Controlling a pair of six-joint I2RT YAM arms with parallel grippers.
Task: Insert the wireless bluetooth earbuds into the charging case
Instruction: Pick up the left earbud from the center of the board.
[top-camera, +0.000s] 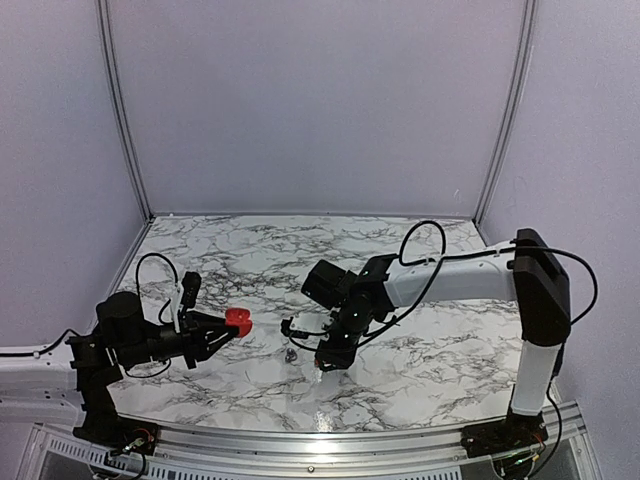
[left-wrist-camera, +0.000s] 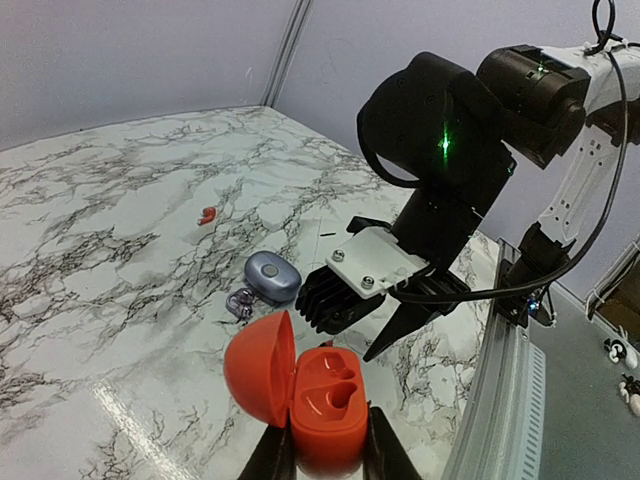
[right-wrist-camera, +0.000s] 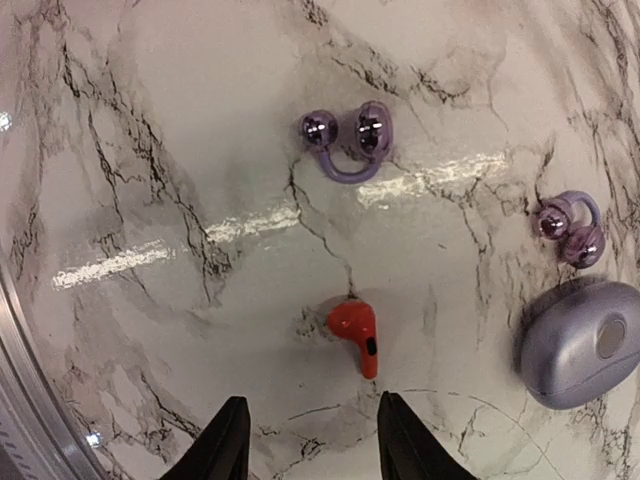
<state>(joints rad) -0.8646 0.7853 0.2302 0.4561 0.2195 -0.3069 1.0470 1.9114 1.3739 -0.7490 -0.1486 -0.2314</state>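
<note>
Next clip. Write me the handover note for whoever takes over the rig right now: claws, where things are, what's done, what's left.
Left claw: shut on the red case, lid open, both wells empty.
Right claw: open, aimed at a red earbud lying on the table, not touching it.
Second red earbud lies farther back. Closed lilac case and two lilac earbuds also on the table.
Done: red case open and presented.
Left: seat every bud.

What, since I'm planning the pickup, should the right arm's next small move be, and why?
Probably lower the right tool and ease it forward so its open jaws straddle the red earbud, lying just ahead of it; the left tool holds the red charging case open, ready.
</note>
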